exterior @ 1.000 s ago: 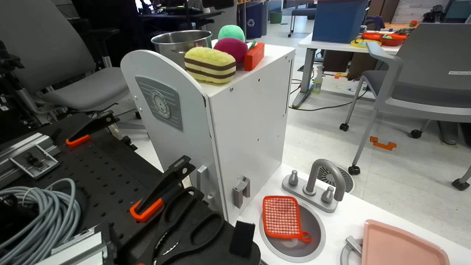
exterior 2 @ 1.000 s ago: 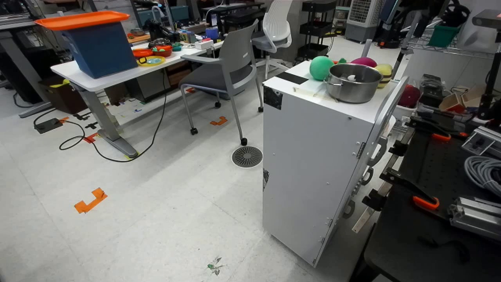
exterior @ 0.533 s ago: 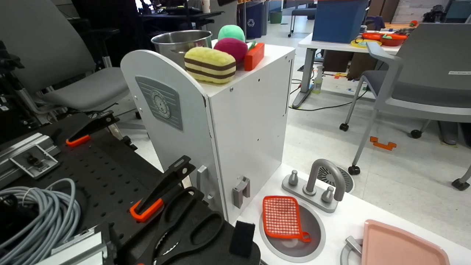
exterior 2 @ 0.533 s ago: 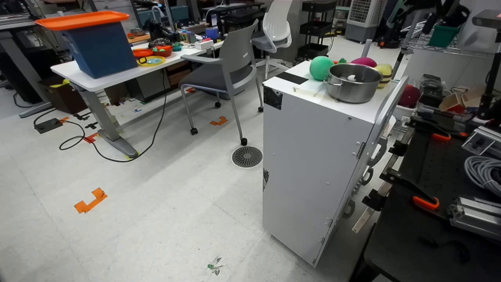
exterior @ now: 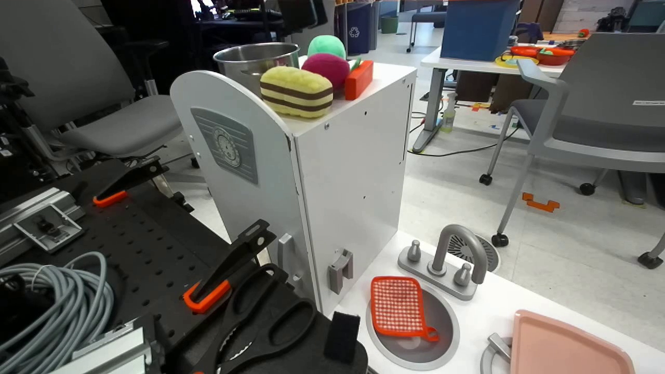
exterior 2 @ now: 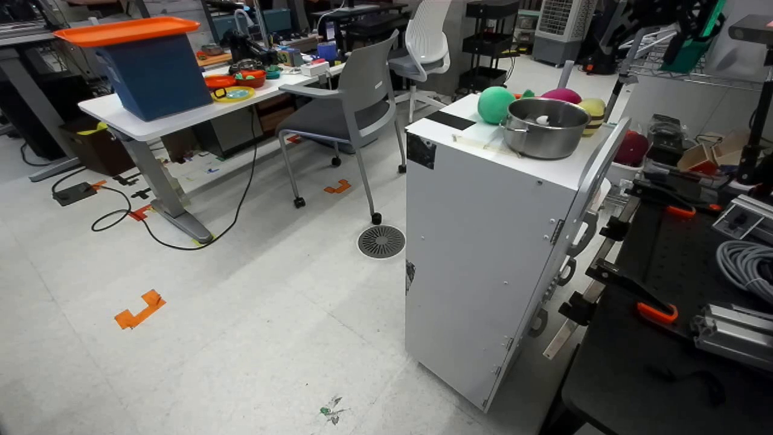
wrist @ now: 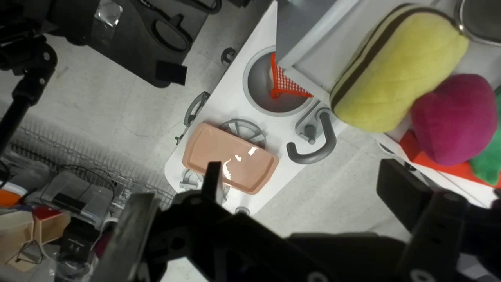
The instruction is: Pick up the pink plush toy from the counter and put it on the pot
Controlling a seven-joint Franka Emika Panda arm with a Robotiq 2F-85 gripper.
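Note:
The pink plush toy (exterior: pixel 327 69) sits on the counter (exterior: pixel 387 72) of the white unit, behind the yellow layered plush. It also shows in the wrist view (wrist: pixel 456 119), and its top shows in an exterior view (exterior 2: pixel 561 95). The grey metal pot (exterior: pixel 236 67) stands beside it on the same counter (exterior 2: pixel 462 134); the pot (exterior 2: pixel 543 142) holds a small white thing. In the wrist view the pot's rim (wrist: pixel 461 27) shows at the top right. My gripper (wrist: pixel 301 176) is open and empty, above and apart from the toy, which lies beyond the right finger.
The yellow layered plush (exterior: pixel 296 91), a green ball (exterior 2: pixel 496 105) and an orange-red block (exterior: pixel 359 80) crowd round the toy. A curved side panel (exterior: pixel 234 119) rises at the counter's edge. Lower down are a faucet (exterior: pixel 457 249), a sink with a checked mitt (exterior: pixel 397 306) and a pink tray (exterior: pixel 566 343).
The black arm and gripper parts have come lower into the top of both exterior views, and a green strip on the arm now shows. The toy, pot and other things have not moved.

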